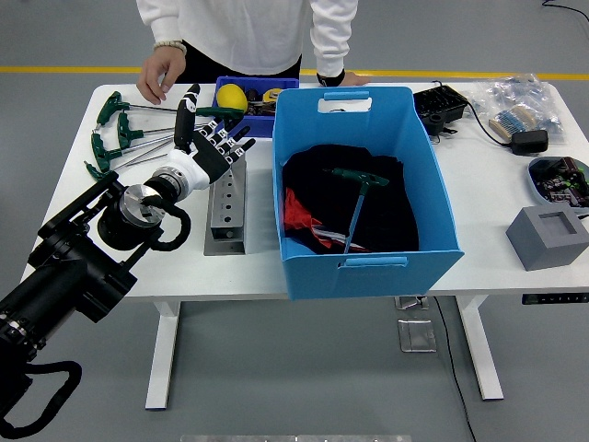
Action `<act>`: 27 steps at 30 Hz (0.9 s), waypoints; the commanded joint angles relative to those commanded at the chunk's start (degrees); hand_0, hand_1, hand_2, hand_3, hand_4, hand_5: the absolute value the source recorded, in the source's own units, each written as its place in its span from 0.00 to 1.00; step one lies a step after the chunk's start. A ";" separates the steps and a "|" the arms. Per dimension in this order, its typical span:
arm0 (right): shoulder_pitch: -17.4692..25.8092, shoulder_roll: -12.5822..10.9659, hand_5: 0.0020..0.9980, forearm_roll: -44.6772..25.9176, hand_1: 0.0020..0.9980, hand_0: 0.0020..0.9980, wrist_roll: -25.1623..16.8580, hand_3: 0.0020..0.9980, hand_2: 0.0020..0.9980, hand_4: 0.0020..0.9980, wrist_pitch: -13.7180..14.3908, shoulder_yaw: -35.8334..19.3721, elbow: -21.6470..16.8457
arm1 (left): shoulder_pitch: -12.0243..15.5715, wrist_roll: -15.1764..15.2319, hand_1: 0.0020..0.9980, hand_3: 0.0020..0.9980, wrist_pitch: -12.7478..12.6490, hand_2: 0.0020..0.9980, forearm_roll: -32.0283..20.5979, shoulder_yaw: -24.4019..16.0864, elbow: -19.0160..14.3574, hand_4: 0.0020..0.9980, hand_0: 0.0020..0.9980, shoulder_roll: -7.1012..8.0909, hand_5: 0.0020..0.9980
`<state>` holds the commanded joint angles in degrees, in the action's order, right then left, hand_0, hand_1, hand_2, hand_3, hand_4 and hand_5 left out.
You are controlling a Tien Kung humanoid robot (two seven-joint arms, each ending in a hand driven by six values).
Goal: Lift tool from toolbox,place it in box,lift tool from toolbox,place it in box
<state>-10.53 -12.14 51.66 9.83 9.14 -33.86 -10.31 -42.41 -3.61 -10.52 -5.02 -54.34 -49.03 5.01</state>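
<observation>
My left hand [213,145] hovers over the table's left part with fingers spread, holding a green T-handle hex key. It sits just in front of the small dark blue toolbox [230,85], which holds a yellow item and other tools. A green T-handle tool [357,177] lies on dark cloth inside the big blue box [368,262]. Several green T-handle hex keys [112,138] lie on the table to the left of my hand. A person's hand [155,81] hangs over the table's far left edge; their other hand [336,80] rests behind the blue box.
A metal channel block [225,216] lies just under my wrist, next to the blue box. At the right are a black charger [442,106], a plastic bag [520,101], a bowl of parts [557,177] and a grey foam block [546,237].
</observation>
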 joint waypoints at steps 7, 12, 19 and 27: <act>0.36 0.07 0.58 0.76 0.61 0.62 0.08 0.53 0.68 0.78 -0.08 -0.85 0.00 | -0.05 -0.35 0.86 0.92 -0.08 0.93 0.26 -2.53 -3.45 0.85 0.82 0.62 0.85; 0.48 0.11 0.58 1.24 0.61 0.62 0.15 0.53 0.68 0.78 -0.13 -1.24 0.00 | -0.47 -0.70 0.86 0.92 -0.41 0.92 0.90 -4.15 -6.57 0.85 0.82 0.97 0.85; 0.61 0.16 0.57 1.40 0.61 0.62 0.16 0.53 0.68 0.78 -0.12 -1.49 0.00 | -1.46 -1.04 0.85 0.92 0.05 0.92 2.11 -5.66 -9.80 0.85 0.83 1.16 0.85; 0.52 0.05 0.57 1.49 0.61 0.62 0.14 0.53 0.68 0.78 -0.20 -1.43 0.00 | -2.84 -2.28 0.84 0.90 1.34 0.91 3.48 -0.43 -14.01 0.85 0.82 0.92 0.84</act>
<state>-10.01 -12.09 53.16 9.97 8.94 -35.29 -10.31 -45.25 -5.89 -9.18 -1.54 -54.78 -63.04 5.93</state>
